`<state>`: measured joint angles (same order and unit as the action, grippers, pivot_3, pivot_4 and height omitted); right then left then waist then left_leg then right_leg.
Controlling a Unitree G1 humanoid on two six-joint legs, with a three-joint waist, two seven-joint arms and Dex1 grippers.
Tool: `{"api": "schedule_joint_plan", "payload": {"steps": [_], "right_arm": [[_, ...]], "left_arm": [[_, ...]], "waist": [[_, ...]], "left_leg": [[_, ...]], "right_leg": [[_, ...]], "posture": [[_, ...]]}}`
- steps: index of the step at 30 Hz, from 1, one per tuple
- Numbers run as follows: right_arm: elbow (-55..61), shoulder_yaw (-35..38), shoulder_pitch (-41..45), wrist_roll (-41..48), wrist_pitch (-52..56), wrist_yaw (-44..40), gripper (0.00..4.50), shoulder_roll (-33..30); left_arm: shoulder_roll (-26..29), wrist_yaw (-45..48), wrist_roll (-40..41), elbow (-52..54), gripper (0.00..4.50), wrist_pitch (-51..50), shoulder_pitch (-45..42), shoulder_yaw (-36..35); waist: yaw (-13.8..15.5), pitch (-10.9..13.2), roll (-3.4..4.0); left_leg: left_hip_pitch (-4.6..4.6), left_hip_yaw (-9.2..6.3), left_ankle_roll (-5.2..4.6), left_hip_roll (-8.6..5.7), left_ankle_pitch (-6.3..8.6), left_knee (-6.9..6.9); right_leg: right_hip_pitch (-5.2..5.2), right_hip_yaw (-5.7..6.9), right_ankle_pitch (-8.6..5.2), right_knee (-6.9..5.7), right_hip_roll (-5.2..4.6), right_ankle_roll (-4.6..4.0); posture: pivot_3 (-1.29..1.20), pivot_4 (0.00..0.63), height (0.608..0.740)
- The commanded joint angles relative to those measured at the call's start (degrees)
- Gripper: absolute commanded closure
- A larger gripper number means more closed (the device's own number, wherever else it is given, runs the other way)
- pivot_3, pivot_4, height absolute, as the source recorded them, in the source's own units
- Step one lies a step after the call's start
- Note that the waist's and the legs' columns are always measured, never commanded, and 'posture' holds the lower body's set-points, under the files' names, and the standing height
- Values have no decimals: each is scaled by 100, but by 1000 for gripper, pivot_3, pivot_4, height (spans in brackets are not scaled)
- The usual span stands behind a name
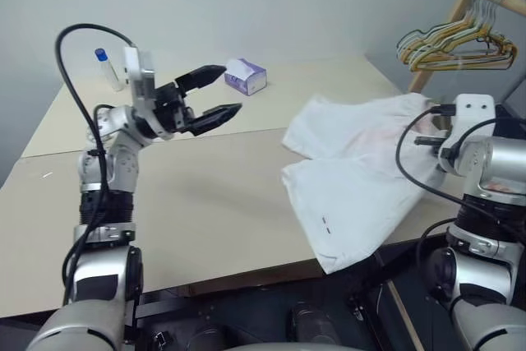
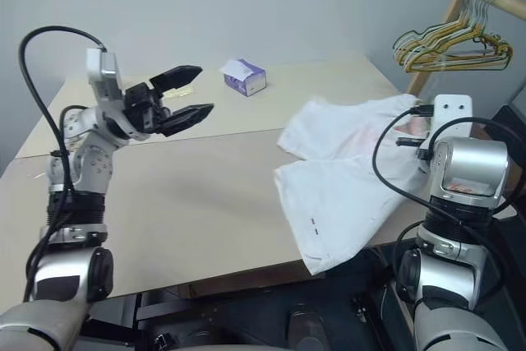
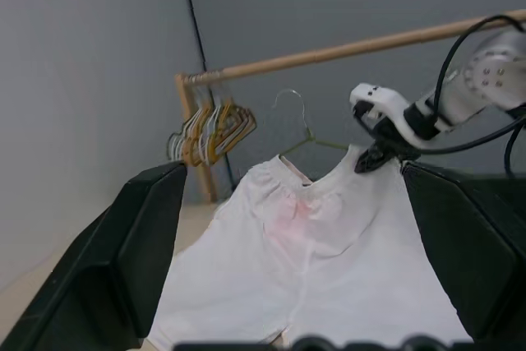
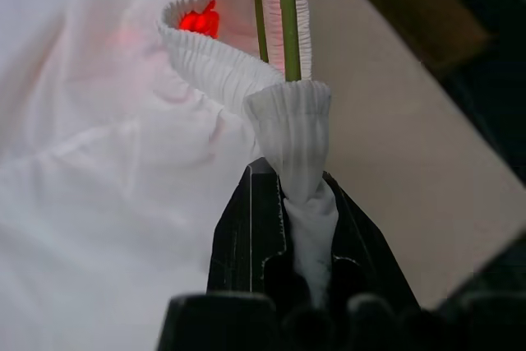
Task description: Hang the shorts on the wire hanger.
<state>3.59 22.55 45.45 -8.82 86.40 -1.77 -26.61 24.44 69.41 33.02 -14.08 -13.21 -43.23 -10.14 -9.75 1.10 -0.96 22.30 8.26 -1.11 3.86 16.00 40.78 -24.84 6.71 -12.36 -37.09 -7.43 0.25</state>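
the shorts [image 1: 353, 174] lie spread on the beige bench [image 1: 189, 211] at its right side, legs toward the left, one leg hem drooping just over the near edge, with tiny dark marks near it. a faint pink smudge shows below the gathered waistband, which is lifted off the bench surface at the right edge. there the right gripper [image 4: 288, 203] has its jaws clenched on a bunched fold of the waistband, the white cloth pinched between the two black fingers [image 4: 246, 228]. the wire hanger [image 3: 308, 133] sits in the waistband opening: its thin olive-grey wire runs up out of the elastic just beside the pinched fold, and its hook stands above the shorts, in front of the wooden rail [image 3: 345, 53]. a bunch of yellow and greenish hangers [image 1: 456, 43] hangs at the end of that rail, beyond the far right corner of the bench. the left gripper [image 1: 215, 94] hovers above the left half of the bench, well apart from the shorts, jaws released and spread wide, grasping nothing. a small purple-and-white box [image 1: 246, 76] and a blue-capped bottle [image 1: 107, 67] stand near the far edge.
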Motion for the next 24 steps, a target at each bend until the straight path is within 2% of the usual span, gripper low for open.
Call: {"api": "schedule_joint_plan", "payload": {"steps": [1, 6, 9, 14, 24], "right_arm": [[66, 626, 412, -533, -498, 1093, 4494, 223], [-532, 1511, 1052, -500, -1475, 2106, 4494, 366], [-1274, 1742, 1435, -394, -2216, 2593, 4494, 178], [-2684, 1543, 1800, -321, -3185, 3018, 4494, -335], [-5396, 1871, 2794, 657, -4366, 3334, 4494, -1520]], "left_arm": [[-166, -238, 214, 515, 0, -115, 43, 40], [-353, -431, 258, 795, 0, -232, 123, 136], [-457, -590, 347, 849, 0, -260, 119, 105], [-497, -672, 497, 996, 0, -313, 176, 112], [-392, -670, 475, 1267, 0, -297, 416, 210]], "waist": [[-58, -2, 3], [-163, 1, 15], [-228, 3, 22], [-282, 4, 24], [-335, 15, 40]], "left_leg": [[-1, -1, 0, -1, 0, -1], [-21, 1, 0, -2, 0, -3], [-58, -3, -5, -2, 3, -14], [-76, 1, -13, -6, 8, -33], [-120, 32, 0, -14, -8, -105]], "right_leg": [[0, -1, 0, 0, 0, 0], [19, -8, 0, 0, 0, 1], [58, -5, -3, 12, 0, 5], [66, -19, -3, 20, 0, 6], [72, -56, -4, 38, 0, 7]], "posture": [[-228, 0, 740], [-235, 0, 740], [-225, 0, 740], [-214, 0, 740], [-182, 0, 740]]}}
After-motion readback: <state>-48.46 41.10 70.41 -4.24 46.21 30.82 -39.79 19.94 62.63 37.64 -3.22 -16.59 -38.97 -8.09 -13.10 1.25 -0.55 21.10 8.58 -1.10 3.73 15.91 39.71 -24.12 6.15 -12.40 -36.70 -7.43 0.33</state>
